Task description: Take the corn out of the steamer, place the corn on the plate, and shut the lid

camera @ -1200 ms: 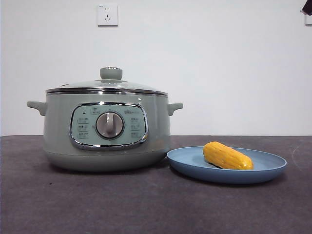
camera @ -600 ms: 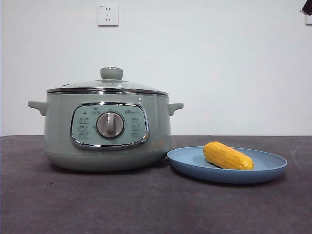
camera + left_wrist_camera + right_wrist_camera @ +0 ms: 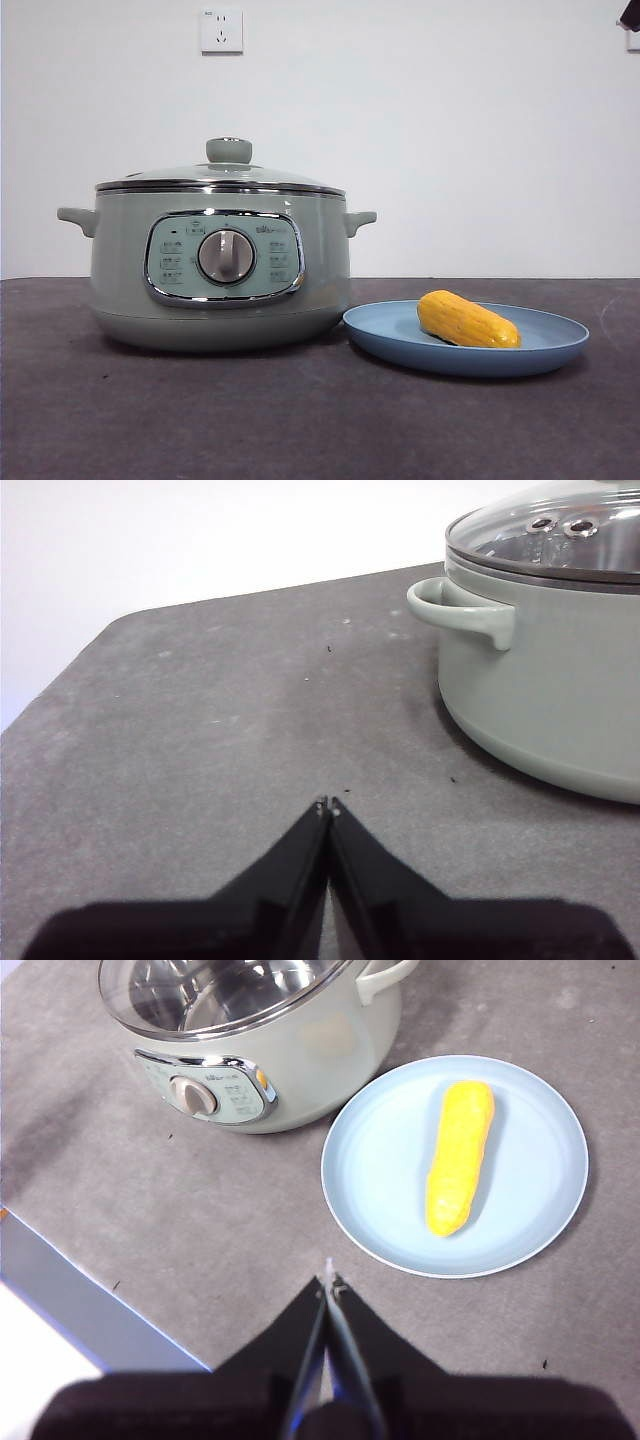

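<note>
My left gripper [image 3: 328,805] is up off the grey table [image 3: 200,730] with the jaws pressed together, nothing in them. The steamer [image 3: 550,680] sits ahead of it and off to the side, well apart from my fingertips, one side handle [image 3: 465,605] sticking out toward me. The lid [image 3: 560,530] is down on the pot, chrome rim seated all the way round as far as I can see.

From the front, the steamer [image 3: 220,265] stands with its knobbed lid [image 3: 228,165] on top and the dial [image 3: 226,256] facing forward. Just beside it is the plate [image 3: 465,345], rim close to the pot's base; can't tell if they touch.

My right gripper [image 3: 328,1282] hangs above the table too, pinched closed and empty. The plate [image 3: 370,1175] lies just beyond its tips, with the corn [image 3: 458,1155] lying flat across the middle. The steamer [image 3: 300,1050] is further out past the plate.
</note>
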Controlling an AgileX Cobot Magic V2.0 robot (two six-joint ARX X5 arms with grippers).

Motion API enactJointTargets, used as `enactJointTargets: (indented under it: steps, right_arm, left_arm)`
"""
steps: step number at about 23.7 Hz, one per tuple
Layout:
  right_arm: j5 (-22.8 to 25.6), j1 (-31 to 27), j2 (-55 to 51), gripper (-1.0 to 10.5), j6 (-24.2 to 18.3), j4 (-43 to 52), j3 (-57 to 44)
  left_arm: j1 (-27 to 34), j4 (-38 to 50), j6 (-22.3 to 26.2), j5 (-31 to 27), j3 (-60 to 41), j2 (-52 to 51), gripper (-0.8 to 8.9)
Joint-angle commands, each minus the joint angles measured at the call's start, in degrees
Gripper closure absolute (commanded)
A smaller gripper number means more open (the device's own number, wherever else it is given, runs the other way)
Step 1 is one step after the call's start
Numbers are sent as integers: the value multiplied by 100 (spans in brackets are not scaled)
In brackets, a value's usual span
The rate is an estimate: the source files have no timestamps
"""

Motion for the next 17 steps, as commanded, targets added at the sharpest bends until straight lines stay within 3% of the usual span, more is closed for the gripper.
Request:
enactJointTargets:
  steps: [1, 6, 12, 17]
  right_arm:
    - [140, -15, -20, 946, -291, 142, -24]
    - [306, -614, -518, 946, -249, 894, -374]
    - [321, -1628, -2026, 946, -122, 3447, -2955]
    - [544, -1989, -2769, 946, -192, 3858, -3886]
  left_arm:
    - [17, 48, -55, -2, -90, -13, 815]
    - [17, 48, -55, -2, -90, -11, 815]
    - [17, 48, -55, -2, -90, -13, 815]
    - [17, 48, -55, -2, -90, -11, 815]
